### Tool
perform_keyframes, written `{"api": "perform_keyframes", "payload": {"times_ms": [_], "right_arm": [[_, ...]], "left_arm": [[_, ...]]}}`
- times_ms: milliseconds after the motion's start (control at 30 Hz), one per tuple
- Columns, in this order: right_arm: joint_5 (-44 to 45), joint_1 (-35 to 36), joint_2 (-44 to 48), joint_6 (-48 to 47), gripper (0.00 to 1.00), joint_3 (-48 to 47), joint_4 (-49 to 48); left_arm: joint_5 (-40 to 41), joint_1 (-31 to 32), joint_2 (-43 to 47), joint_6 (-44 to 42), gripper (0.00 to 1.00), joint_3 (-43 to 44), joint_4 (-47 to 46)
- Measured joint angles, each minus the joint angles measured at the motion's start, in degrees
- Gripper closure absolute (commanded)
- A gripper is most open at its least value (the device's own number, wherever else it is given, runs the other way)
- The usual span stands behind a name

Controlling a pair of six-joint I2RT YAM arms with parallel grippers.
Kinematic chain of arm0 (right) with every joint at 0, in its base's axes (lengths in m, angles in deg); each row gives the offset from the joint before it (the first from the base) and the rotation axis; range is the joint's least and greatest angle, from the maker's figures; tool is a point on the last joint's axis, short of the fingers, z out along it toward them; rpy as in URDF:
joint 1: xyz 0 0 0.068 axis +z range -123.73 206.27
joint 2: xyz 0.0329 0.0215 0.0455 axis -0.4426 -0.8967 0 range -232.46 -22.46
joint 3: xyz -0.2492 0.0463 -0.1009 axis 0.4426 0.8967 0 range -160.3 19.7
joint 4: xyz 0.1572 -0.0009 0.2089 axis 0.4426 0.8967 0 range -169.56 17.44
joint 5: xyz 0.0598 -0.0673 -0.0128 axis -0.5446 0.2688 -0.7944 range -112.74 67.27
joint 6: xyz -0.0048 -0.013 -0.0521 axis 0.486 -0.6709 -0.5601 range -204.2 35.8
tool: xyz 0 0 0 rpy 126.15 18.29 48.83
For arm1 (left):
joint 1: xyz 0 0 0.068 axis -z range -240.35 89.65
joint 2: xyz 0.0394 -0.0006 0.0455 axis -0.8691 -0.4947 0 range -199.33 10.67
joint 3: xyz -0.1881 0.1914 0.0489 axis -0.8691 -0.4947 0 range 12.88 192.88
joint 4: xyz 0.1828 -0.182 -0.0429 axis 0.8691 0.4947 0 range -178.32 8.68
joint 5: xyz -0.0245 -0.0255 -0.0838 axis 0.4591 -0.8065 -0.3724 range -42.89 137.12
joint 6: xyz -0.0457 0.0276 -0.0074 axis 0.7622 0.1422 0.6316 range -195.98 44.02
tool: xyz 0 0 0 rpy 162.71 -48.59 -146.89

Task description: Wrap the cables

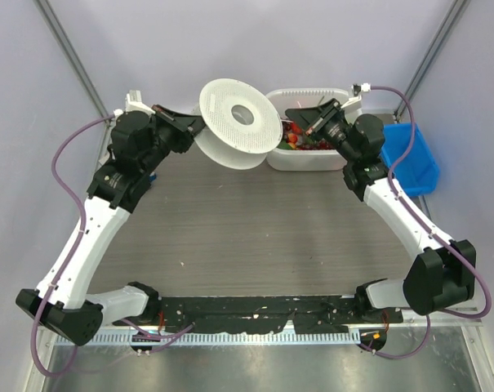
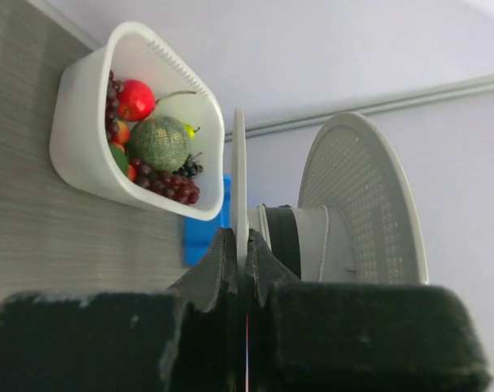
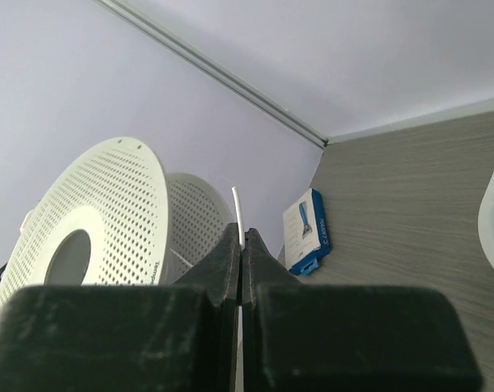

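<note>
Left gripper clamped the spool; right gripper pinched the cable.
Neat turns likely needed it taut toward the hub ahead.

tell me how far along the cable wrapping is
Done: a few white turns of the cable already sit on the hub of the spool. In hand: the left claw clamps the spool's flange, the right claw pinches the cable. Left: winding on the rest; how much is loose cannot be seen.
</note>
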Motion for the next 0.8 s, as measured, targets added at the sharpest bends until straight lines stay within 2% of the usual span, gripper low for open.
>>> {"api": "perform_keyframes", "payload": {"times_ms": [200,367,667,800], "right_arm": [[-0.1,0.9,-0.2,-1.7,0.99,0.0,-3.0],[-0.2,4.5,0.5,-5.8,0.99,1.2,-6.6],[1.4,14.1,4.1,-25.1,0.99,3.3,-11.3],[4.3,17.9,4.7,-37.3,0.99,3.3,-12.9]], "left_arm": [[-1.9,-2.6,-2.0,10.1,1.00,3.6,6.7],[-1.9,-4.9,-2.6,16.2,1.00,6.1,11.3],[-0.9,-6.2,-4.4,22.4,1.00,10.3,15.4],[-0.3,-6.2,-4.5,22.5,1.00,9.7,15.9]]}}
